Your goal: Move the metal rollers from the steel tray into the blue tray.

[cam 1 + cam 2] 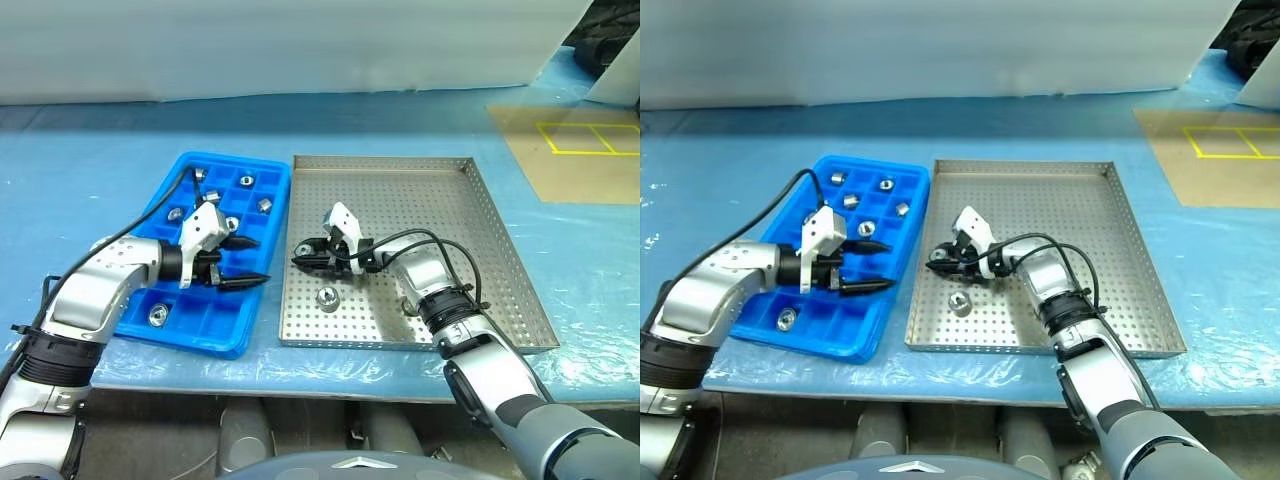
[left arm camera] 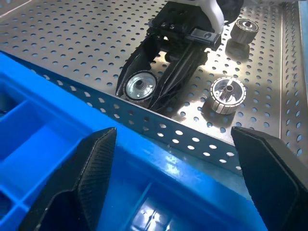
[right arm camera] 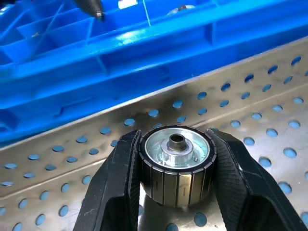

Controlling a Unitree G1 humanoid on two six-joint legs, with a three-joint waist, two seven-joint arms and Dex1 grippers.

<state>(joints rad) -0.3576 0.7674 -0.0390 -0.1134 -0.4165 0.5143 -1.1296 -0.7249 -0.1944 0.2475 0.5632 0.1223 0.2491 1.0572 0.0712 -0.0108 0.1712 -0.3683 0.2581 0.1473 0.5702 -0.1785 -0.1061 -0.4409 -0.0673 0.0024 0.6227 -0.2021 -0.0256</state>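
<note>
Now: right gripper (image 3: 175, 168) jaws clamp a roller (image 3: 176, 163) in steel tray (image 1: 500, 250).
Left gripper (image 1: 250, 262) hovers level over blue tray (image 1: 165, 205), jaws apart, empty.

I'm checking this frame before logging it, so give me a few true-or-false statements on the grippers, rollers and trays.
1. The right gripper is shut on a metal roller. True.
2. That roller is being held over the blue tray. False: it sits low over the steel tray, by the rim nearest the blue tray.
3. The left gripper is open and holds nothing. True.
4. The blue tray has no rollers in it. False: several compartments already hold one, such as the roller near its front corner.
5. A loose roller lies in the steel tray. True.
</note>
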